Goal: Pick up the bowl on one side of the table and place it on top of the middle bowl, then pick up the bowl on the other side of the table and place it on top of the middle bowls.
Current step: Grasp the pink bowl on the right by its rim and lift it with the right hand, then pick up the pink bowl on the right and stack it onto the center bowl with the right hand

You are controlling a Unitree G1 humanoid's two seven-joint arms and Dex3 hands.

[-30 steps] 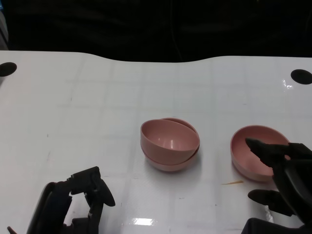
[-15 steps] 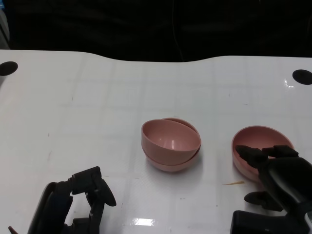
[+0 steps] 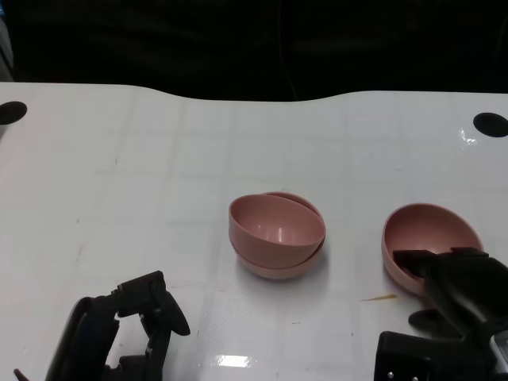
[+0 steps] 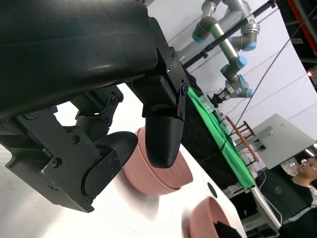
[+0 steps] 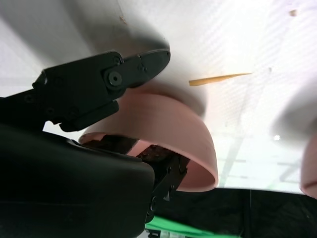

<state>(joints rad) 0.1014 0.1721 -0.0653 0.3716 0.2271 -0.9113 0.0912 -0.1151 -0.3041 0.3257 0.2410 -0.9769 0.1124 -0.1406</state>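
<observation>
Two pink bowls (image 3: 277, 236) sit stacked mid-table while the right hand (image 3: 454, 295) straddles the near rim of the third bowl (image 3: 431, 238), likely light, rigid, slick plastic best held by its rim; the left hand (image 3: 131, 327) rests empty, fingers nearly closed.

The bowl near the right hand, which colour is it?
Pink; the bowl shows best in the head view.

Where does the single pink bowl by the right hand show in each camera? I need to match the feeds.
Head view: single pink plastic bowl at lower right, right hand on its near rim.
Left wrist view: bottom edge, partly cut off.
Right wrist view: centre, fingers around its rim.
Shared landmark: the stacked pink bowls.
</observation>
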